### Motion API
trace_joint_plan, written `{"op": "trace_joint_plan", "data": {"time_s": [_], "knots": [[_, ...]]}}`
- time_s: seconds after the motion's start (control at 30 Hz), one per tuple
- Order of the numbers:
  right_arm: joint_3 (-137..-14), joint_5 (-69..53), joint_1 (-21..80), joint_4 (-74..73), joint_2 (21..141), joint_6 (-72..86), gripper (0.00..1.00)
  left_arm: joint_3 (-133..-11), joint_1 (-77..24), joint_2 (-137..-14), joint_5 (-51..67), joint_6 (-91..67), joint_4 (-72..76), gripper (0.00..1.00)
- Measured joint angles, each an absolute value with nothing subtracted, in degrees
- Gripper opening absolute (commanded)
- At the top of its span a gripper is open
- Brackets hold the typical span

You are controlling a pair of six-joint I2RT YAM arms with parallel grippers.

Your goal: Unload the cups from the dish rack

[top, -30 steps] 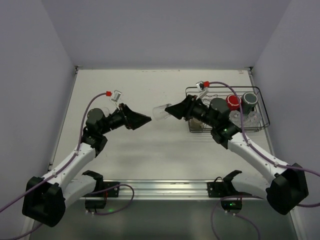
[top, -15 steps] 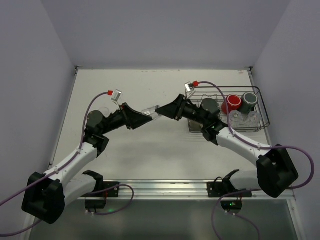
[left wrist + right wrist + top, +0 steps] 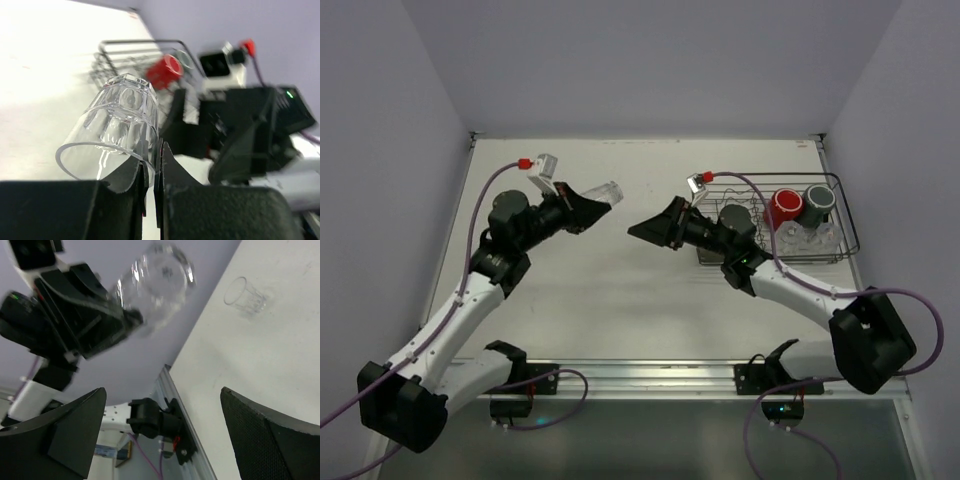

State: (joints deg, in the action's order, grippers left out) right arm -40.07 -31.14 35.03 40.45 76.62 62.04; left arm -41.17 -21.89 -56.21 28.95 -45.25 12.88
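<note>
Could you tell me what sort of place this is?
Likely a robotics lab test cell: bare walls enclose a plain table, two arms are mounted by a metal rail at its near edge, and a dish rack holds cups.

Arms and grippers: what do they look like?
The left arm and right arm have white shells, black joints and black bases. The left gripper and right gripper are black wedges with flat black fingers. A lilac cable runs along each to a white wrist camera with a red connector.

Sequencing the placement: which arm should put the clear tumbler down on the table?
Left. The left gripper is shut on the clear tumbler; the right gripper is open and empty, near the dish rack.
</note>
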Motion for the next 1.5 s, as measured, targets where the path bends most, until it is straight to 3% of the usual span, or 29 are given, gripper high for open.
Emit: {"op": "trace_joint_plan", "data": {"time_s": [0.2, 0.47, 0.63, 1.07, 1.5], "knots": [[-39.8, -27.5, 35.1, 27.6, 68.2, 53.4, 0.99, -62.2, -21.8, -63.7, 8.5, -29.6, -15.6, 0.00], [-39.9, -21.1, 35.1, 10.5, 59.6, 40.8, 0.99, -65.8, -12.3, -73.9, -3.6, -19.8, -35.6, 0.00], [-39.9, -18.6, 35.1, 4.8, 56.2, 36.2, 0.99, -66.2, -6.6, -77.2, -6.4, -17.9, -40.8, 0.00], [-39.6, -18.1, 35.1, 2.8, 53.9, 34.0, 0.99, -75.9, -4.6, -89.9, -6.7, -16.6, -45.8, 0.00], [-38.9, -18.1, 35.2, 2.7, 53.2, 34.0, 0.99, -78.3, -4.6, -94.3, -7.8, -15.7, -48.8, 0.00]]}}
